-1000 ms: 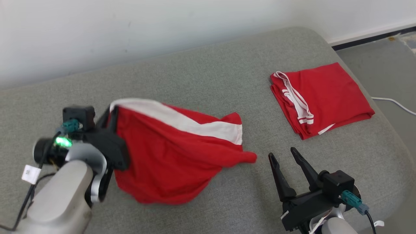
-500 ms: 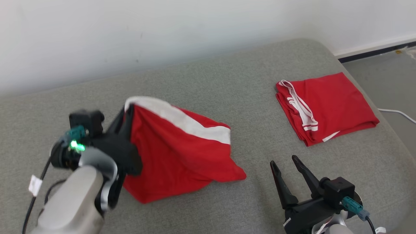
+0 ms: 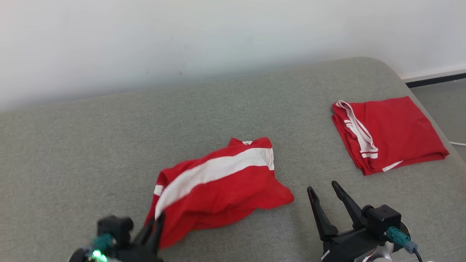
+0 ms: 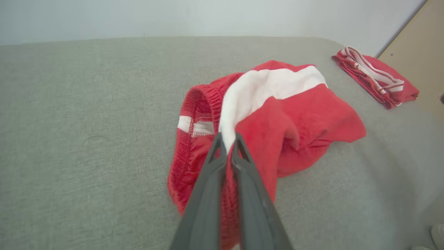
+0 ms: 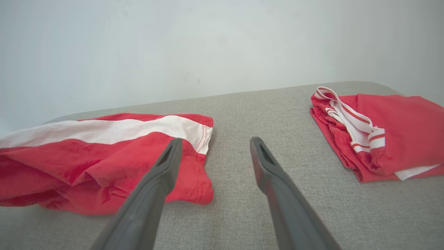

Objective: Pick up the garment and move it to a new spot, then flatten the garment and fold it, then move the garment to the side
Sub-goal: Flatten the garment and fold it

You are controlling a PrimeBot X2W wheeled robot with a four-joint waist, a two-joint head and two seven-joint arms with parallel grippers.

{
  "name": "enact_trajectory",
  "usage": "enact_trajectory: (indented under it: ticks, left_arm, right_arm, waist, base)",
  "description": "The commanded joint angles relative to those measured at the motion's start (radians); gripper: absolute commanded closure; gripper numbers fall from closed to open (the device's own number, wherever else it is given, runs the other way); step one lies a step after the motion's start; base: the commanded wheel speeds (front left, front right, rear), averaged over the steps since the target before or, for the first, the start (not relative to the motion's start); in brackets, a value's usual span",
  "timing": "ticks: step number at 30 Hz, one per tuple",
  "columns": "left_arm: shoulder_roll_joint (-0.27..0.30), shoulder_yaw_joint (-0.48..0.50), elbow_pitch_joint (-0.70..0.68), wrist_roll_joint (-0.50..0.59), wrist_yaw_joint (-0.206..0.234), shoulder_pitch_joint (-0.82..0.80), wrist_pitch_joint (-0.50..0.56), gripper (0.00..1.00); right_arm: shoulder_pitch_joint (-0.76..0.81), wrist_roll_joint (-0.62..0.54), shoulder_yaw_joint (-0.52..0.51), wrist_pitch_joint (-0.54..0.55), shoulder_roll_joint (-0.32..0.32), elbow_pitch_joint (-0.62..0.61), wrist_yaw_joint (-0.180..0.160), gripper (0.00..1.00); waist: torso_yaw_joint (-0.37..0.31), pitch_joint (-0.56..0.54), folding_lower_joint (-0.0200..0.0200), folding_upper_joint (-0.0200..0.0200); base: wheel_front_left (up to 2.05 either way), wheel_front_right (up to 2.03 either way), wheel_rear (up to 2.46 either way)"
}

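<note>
On the grey cushion [image 3: 109, 153], in the head view, the garment [image 3: 222, 189] lies crumpled near the middle, red with a white band across it; my left pincer [image 3: 156, 221] sits at its near left corner, low in the view, fingers pressed together on the cloth; my right pincer [image 3: 322, 186] hovers just beside the garment's right end, spread wide and empty; a folded cloth [image 3: 389, 133], also red and white, lies well apart at the far right.

From my left wrist, the left pincer [image 4: 228, 139] pinches a ridge of the garment [image 4: 288, 104] where white meets red; the cloth bunches up from the cushion toward my fingers, with the ribbed waistband gaping to the left; the grip is firm, but nothing is flat.

From my right wrist, the right pincer [image 5: 215, 140] stands open with bare cushion between its fingers; its left finger crosses in front of the garment [image 5: 104, 152], and I cannot make out that it touches anything; the folded cloth [image 5: 399, 125] is off to the right.

As I judge it, the garment is down on the cushion and the moving step looks about done, though I cannot confirm this is the new spot; flattening is not done, since the cloth is rumpled and doubled over itself; folding and the last move to the side are all left.
</note>
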Motion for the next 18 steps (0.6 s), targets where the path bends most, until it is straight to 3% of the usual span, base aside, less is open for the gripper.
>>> enact_trajectory:
  ticks: [1,8,9,10,11,18]
  left_arm:
    - [0.014,-0.011,-0.007,0.023,0.01,0.019,0.01,1.0]
    - [0.042,-0.083,0.062,0.075,0.026,0.04,0.059,1.0]
    - [0.034,-0.083,0.071,0.069,0.022,0.036,0.062,0.95]
    - [0.023,-0.081,0.078,0.057,0.018,0.034,0.062,0.53]
    - [0.015,-0.078,0.081,0.046,0.013,0.032,0.064,0.0]
    - [-0.008,-0.016,0.042,-0.04,-0.011,0.008,0.069,0.0]
  right_arm:
    - [0.006,-0.005,0.0,0.002,0.001,-0.002,-0.003,0.0]
    - [-0.012,-0.002,0.006,0.003,0.002,-0.004,-0.003,0.0]
    - [-0.014,-0.001,0.008,0.004,0.002,-0.004,-0.003,0.0]
    - [-0.016,0.001,0.009,0.004,0.0,-0.004,-0.003,0.0]
    - [-0.017,0.003,0.008,0.004,-0.003,-0.003,-0.003,0.0]
    - [-0.008,0.002,0.001,0.002,-0.003,-0.002,-0.003,0.0]
  waist:
    - [0.014,0.0,0.0001,0.0]
    - [0.022,0.009,0.0001,0.0]
    - [0.02,0.01,0.0001,0.0]
    - [0.018,0.011,0.0001,0.0]
    - [0.016,0.011,0.0001,0.0]
    - [0.002,0.012,0.0001,0.0]
  base:
    - [0.0,0.0,0.0]
    - [0.0,0.0,0.0]
    - [0.0,0.0,0.0]
    - [0.0,0.0,0.0]
    - [0.0,0.0,0.0]
    - [0.0,0.0,0.0]
